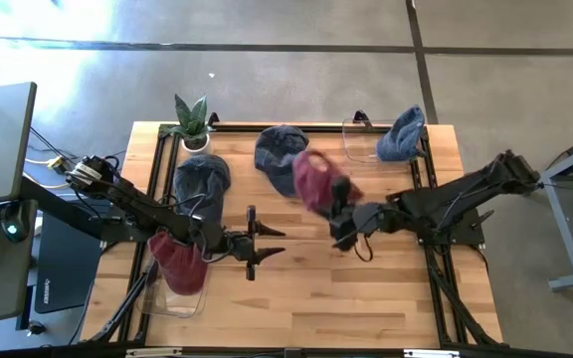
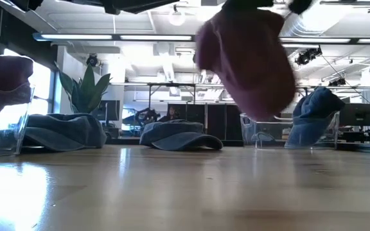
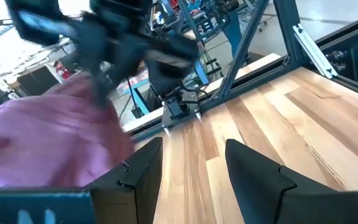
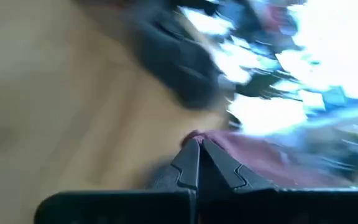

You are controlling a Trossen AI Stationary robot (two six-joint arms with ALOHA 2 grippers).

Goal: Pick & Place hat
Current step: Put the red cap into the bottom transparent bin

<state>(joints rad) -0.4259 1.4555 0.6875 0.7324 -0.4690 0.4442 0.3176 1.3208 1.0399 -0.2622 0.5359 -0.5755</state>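
1. Centre of the high view: right gripper (image 1: 338, 231) has its jaws clamped on the edge of the maroon hat (image 1: 314, 181), which hangs clear of the bench (image 1: 366, 298); the low view shows it dangling at the top centre with air under it.
2. Just below the centre of the high view: left gripper (image 1: 267, 244) hovers over bare wood, jaws apart, nothing between them.
3. Second maroon hat (image 1: 175, 264) sits on a clear stand (image 1: 172, 303) at lower left, beside the left arm.
4. Three blue hats: one on the bench at upper left (image 1: 202, 177), one at upper centre (image 1: 279, 147), one on a clear stand at upper right (image 1: 402, 134). Potted plant (image 1: 192, 121) at the top left edge.
5. Step, as I judge it: carry phase, hat picked and in transit.
6. Next move likely needs a free spot or stand chosen, the hat lowered over it, then the jaws opened; which target, cannot tell.
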